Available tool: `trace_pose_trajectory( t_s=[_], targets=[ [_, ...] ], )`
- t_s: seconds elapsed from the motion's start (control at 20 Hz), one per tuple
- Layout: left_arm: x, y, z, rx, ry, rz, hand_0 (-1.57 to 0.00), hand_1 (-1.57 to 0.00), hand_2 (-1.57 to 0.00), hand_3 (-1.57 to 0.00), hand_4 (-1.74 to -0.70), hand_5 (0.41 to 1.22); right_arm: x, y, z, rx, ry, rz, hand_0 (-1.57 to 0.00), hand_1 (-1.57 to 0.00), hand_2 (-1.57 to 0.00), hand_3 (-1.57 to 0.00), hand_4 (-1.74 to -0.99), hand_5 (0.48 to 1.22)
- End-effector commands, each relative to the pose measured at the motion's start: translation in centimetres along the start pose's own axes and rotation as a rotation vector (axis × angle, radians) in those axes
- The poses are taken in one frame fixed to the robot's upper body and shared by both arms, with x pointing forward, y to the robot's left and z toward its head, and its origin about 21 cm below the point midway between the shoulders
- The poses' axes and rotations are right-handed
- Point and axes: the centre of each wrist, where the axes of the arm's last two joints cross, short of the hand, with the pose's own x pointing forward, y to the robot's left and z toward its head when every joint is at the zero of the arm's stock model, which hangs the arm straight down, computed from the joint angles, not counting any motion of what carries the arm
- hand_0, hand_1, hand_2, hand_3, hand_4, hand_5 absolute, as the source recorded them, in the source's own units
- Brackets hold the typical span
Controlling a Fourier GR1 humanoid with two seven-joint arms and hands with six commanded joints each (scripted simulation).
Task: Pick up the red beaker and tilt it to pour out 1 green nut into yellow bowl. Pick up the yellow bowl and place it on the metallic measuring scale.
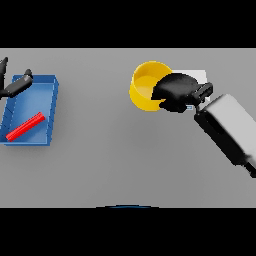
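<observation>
Toward the far side of the table, our right hand (175,91) curled its fingers around the yellow bowl's (142,87) rim beside the scale (199,76). Our left hand (15,85) hung over the blue tray (50,107), fingers relaxed.

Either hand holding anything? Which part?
Right hand grips the yellow bowl at its right rim. Left hand, over the blue tray, holds nothing.

My R hand (175,91) is out fwd at centre-right, fingers curled down, forearm angling back to the lower right (wrist roughly level). L hand (14,85) sits at far left edge, fingers straight, pointing up-right.
</observation>
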Motion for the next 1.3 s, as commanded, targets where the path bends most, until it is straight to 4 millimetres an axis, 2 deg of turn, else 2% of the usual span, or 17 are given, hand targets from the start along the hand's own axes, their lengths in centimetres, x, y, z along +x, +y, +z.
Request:
trace_pose_trajectory(
  t_s=[0.0, 0.3, 0.4, 0.55, 0.6, 0.7, 0.95, 1.15, 1.25],
  targets=[
    [-0.4, 0.0, 0.0, 0.002, 0.004, 0.002, 0.0, 0.0, 0.0, 0.0, -0.81, 0.741, -0.7, -0.3, 0.4, -0.012, 0.02, 0.0, -1.57, -1.57, -1.57, -1.33, -1.72, 1.221],
    [0.3, 0.0, 0.7, 0.001, 0.027, -0.006, 0.0, 0.0, 0.0, 0.0, -0.81, 0.743, -5.3, -0.4, 0.6, -0.06, 0.177, -0.055, -1.57, -1.57, -1.57, -1.22, -1.72, 1.221],
    [0.3, 0.0, 0.8, 0.004, 0.036, -0.01, 0.0, 0.0, 0.0, 0.0, -0.82, 0.759, -6.9, 0.2, 1.0, -0.067, 0.2, -0.085, -1.57, -1.57, -1.57, -1.2, -1.72, 1.221],
    [0.5, 0.1, 0.7, 0.009, 0.049, -0.015, 0.0, 0.0, 0.0, 0.0, -0.83, 0.773, -8.3, 0.7, 0.3, -0.077, 0.251, -0.105, -1.57, -1.57, -1.57, -1.17, -1.72, 1.221],
    [0.3, 0.1, 0.9, 0.01, 0.052, -0.02, 0.0, 0.0, 0.0, 0.0, -0.83, 0.774, -9.2, 1.0, 0.6, -0.071, 0.257, -0.12, -1.57, -1.57, -1.57, -1.17, -1.72, 1.221],
    [0.3, -0.1, 1.2, 0.006, 0.061, -0.013, 0.0, 0.0, 0.0, 0.0, -0.82, 0.765, -10.6, 1.7, 0.5, -0.061, 0.309, -0.139, -1.57, -1.57, -1.57, -1.21, -1.722, 1.221],
    [-0.1, 0.1, 0.9, 0.009, 0.062, -0.023, 0.0, 0.0, 0.0, 0.0, -0.81, 0.753, -12.2, 4.2, -0.7, -0.052, 0.336, -0.166, -1.57, -1.57, -1.57, -1.39, -1.724, 1.221],
    [0.3, 0.3, 0.9, 0.019, 0.052, -0.02, 0.0, 0.0, 0.0, 0.0, -0.8, 0.733, -12.4, 4.9, -2.0, -0.044, 0.37, -0.174, -1.57, -1.52, -1.56, -1.48, -1.727, 1.221],
    [-0.1, 0.0, 0.8, 0.011, 0.064, -0.02, 0.0, 0.0, 0.0, 0.0, -0.8, 0.725, -12.9, 5.7, -1.9, -0.038, 0.375, -0.185, -1.57, -1.49, -1.57, -1.5, -1.727, 1.221]
  ],
)
